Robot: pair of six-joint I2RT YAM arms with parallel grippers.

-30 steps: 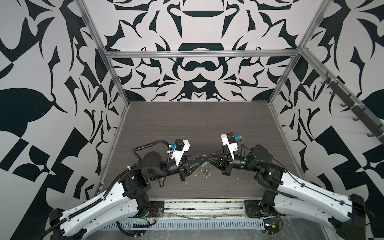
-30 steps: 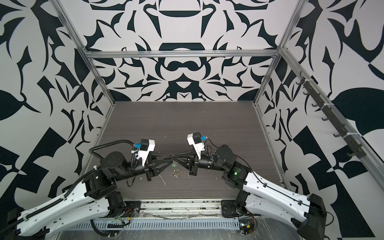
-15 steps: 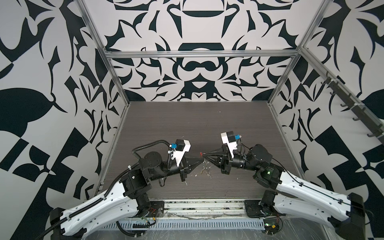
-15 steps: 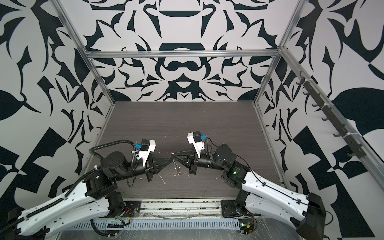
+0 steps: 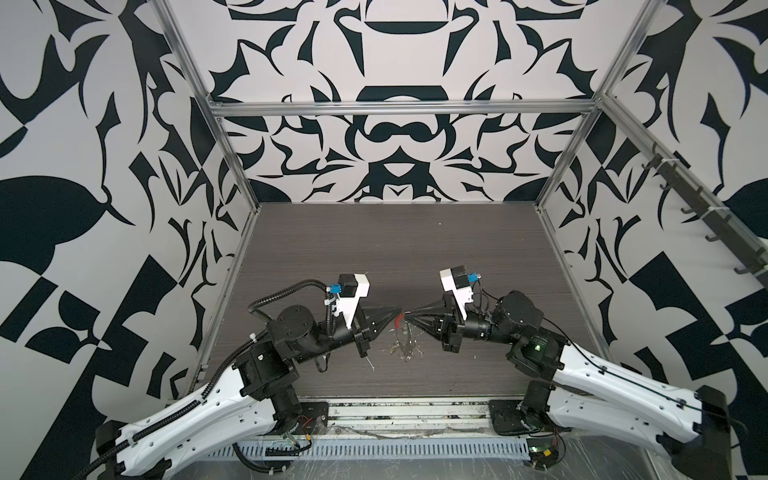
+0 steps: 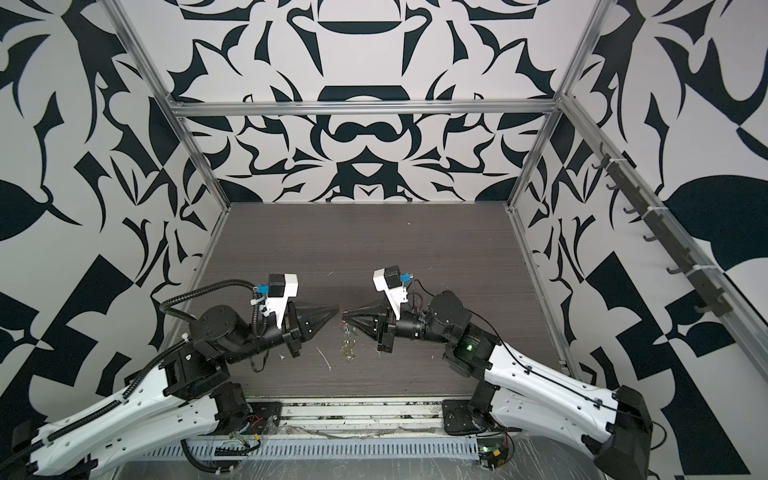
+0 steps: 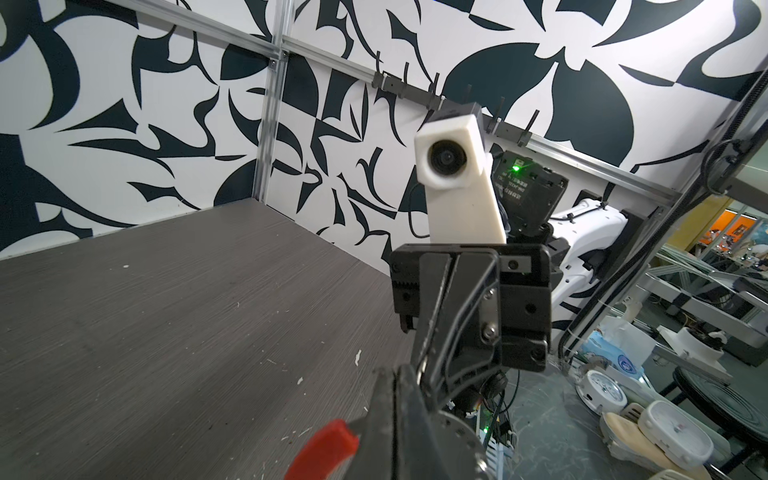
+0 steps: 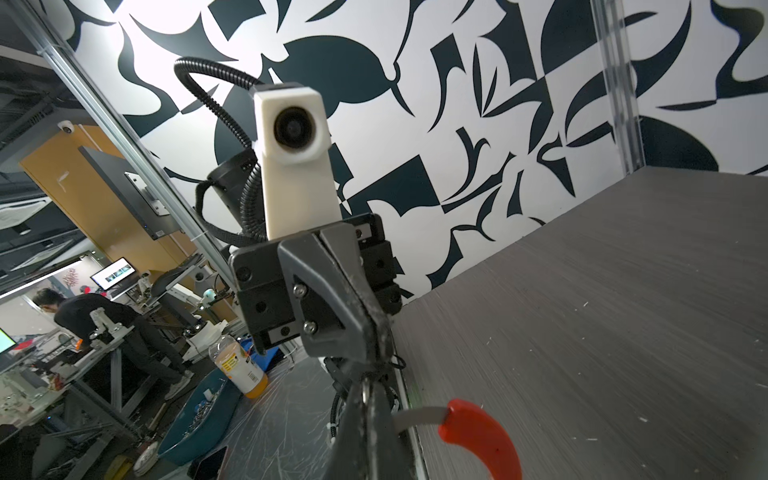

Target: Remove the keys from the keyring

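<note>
Both grippers meet tip to tip high over the front middle of the table. My left gripper (image 5: 397, 311) (image 6: 336, 308) (image 7: 392, 376) is shut on the keyring's thin grey wire right beside its red sleeve (image 7: 324, 449). My right gripper (image 5: 409, 314) (image 6: 345, 314) (image 8: 366, 386) is shut on the keyring (image 8: 415, 415) at the other side, with the red sleeve (image 8: 482, 436) curving away from the jaws. In both top views the keys (image 5: 405, 347) (image 6: 347, 350) dangle in a small cluster under the hoop, well above the tabletop. Their tags are too small to tell apart.
The dark wood-grain table (image 5: 395, 249) carries white flecks of debris (image 5: 371, 365) near the left gripper. Patterned walls and aluminium posts (image 5: 232, 166) close in three sides. A rail of hooks (image 5: 706, 216) runs along the right wall.
The left gripper's jaws have closed on the keyring wire next to the red sleeve. The right gripper has stayed shut on the hoop; both arms have barely shifted.
</note>
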